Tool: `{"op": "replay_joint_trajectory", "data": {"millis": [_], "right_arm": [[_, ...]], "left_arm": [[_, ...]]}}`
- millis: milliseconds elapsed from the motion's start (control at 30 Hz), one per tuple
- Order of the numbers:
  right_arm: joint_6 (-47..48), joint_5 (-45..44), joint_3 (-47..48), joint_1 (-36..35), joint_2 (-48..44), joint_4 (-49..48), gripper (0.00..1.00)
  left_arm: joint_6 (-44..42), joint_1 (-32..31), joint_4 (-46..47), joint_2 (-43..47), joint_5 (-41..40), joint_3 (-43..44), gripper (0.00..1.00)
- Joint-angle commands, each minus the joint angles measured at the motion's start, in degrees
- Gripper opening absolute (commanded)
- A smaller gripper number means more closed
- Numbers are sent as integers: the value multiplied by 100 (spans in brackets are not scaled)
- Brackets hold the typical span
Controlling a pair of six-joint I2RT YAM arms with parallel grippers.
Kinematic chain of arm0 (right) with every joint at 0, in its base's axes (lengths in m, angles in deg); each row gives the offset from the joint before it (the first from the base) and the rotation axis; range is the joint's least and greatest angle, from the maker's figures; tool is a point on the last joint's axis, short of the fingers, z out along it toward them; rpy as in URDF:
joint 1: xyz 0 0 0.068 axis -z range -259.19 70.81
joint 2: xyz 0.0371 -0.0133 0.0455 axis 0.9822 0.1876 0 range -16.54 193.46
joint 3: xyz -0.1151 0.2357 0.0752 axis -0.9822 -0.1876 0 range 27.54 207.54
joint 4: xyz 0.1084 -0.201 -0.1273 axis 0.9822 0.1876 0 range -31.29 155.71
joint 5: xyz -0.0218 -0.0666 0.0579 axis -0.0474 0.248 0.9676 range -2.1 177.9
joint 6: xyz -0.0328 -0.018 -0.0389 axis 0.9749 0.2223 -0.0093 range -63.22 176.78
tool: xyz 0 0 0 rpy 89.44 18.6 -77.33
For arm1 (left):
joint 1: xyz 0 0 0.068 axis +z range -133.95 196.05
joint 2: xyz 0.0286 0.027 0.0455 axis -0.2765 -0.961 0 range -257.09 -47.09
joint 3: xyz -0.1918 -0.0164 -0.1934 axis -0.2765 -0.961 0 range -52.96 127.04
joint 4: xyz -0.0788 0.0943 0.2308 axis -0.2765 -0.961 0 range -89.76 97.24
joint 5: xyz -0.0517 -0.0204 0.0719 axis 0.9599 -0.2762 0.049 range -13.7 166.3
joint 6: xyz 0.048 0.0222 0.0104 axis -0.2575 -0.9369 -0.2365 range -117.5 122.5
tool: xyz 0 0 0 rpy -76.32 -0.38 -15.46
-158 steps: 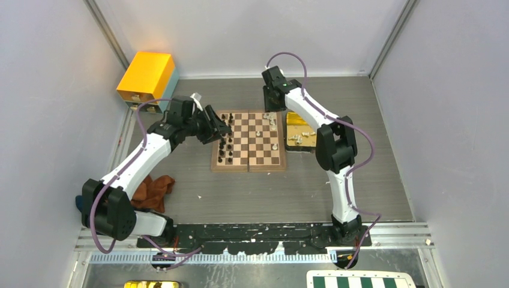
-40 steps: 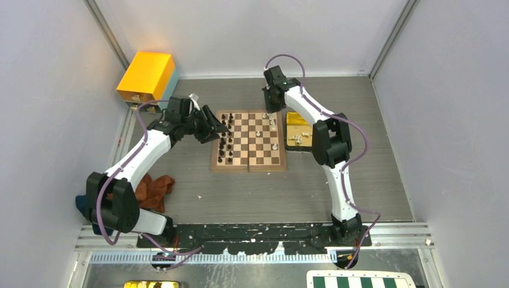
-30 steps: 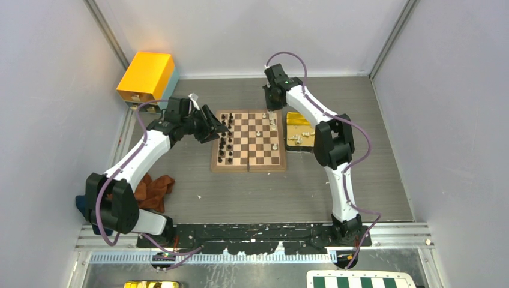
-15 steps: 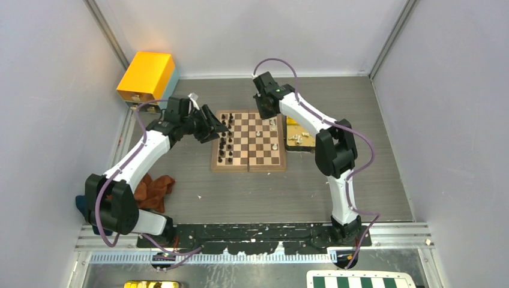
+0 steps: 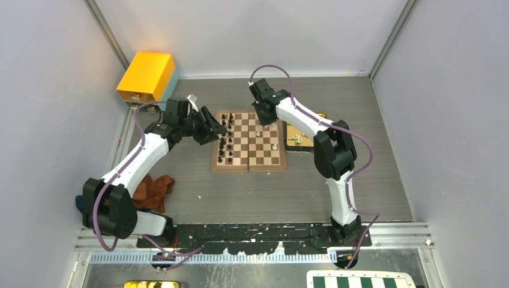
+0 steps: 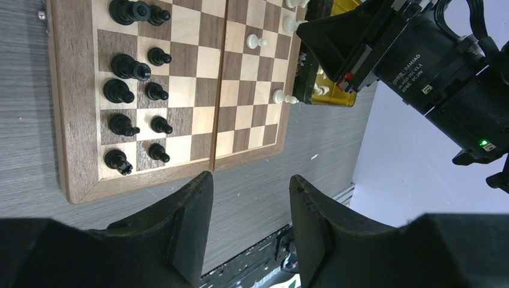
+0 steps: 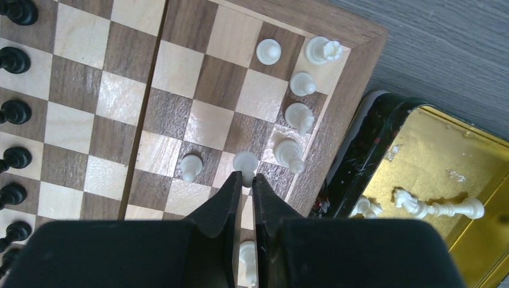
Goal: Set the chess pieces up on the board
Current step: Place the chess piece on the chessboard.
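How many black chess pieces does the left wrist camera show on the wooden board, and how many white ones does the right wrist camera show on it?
Black chess pieces, left wrist view: 10
White chess pieces, right wrist view: 8, counting the pawn in the right gripper
Total: 18

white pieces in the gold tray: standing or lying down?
Lying down. In the right wrist view the white pieces in the gold tray lie on their sides, full length showing from above.

Chess pieces (image 7: 298,116) on board (image 7: 72,84), tray (image 7: 420,162) at right
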Motion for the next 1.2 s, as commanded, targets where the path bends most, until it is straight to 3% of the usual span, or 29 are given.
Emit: {"op": "replay_joint_trajectory", "data": {"millis": [0,1167], "right_arm": [[83,-162,59,12,-210,-150,9],[66,-47,539,-38,417,-1,9]], "left_arm": [[-69,43,149,265,73,-12,51],[-43,43,284,169,102,-108,51]]}}
